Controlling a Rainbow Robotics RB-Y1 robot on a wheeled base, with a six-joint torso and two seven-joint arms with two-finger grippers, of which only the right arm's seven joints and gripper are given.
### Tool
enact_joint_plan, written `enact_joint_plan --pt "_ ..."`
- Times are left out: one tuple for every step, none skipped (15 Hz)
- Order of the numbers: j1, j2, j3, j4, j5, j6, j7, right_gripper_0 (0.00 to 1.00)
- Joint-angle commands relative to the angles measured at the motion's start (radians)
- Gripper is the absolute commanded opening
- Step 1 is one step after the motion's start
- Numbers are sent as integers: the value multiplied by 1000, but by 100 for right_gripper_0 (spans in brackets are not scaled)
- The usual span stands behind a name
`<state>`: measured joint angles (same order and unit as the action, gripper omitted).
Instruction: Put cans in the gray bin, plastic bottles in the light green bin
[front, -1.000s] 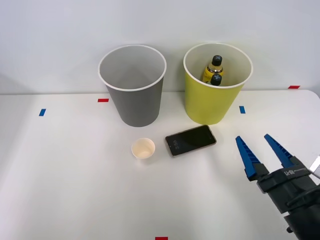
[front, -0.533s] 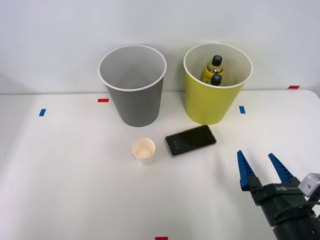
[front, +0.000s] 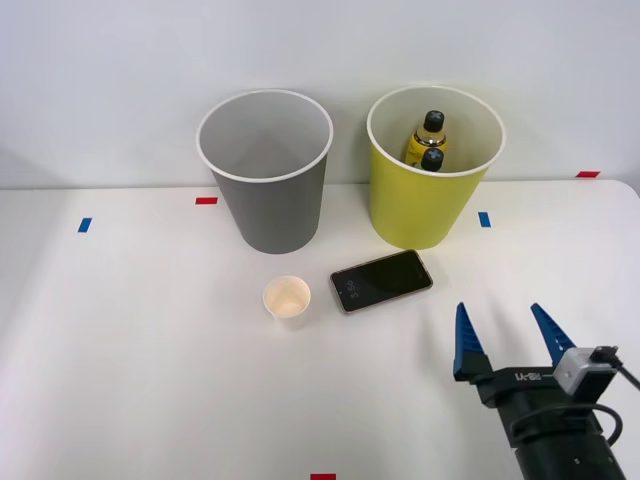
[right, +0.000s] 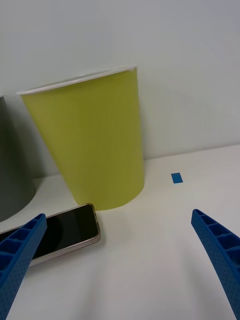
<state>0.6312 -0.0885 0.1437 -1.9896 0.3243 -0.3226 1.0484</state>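
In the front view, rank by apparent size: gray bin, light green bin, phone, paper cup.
1. gray bin and light green bin: about equal, so no ranking between them.
2. phone.
3. paper cup, smallest.

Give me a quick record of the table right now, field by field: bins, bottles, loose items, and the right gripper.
gray bin: tall round gray plastic bin, upright at the back, nothing seen inside
light green bin: tall round yellow-green plastic bin, upright beside the gray one
bottles: two small black-capped bottles of amber liquid, inside the yellow-green bin
loose items: small cream paper cup; dark smartphone, flat before the bins
right gripper: blue ribbed fingers open, holding nothing, near side of the phone
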Motion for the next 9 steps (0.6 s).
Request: enact_joint_plan --pt "24 32 17 88 -36 -130 170 100" --pt "45 0 34 88 -88 -142 222 100" --pt "68 -42 59 88 -153 -154 277 100" --pt "99 -99 89 88 -232 -171 344 100" --pt "117 -139 108 86 -286 -187 392 100" --pt "134 -175 123 86 -340 -208 441 100" --pt "151 -200 132 86 -376 -230 473 100" --pt "177 -220 142 88 -404 -250 504 100" --pt "203 -227 148 86 -407 -266 509 100"
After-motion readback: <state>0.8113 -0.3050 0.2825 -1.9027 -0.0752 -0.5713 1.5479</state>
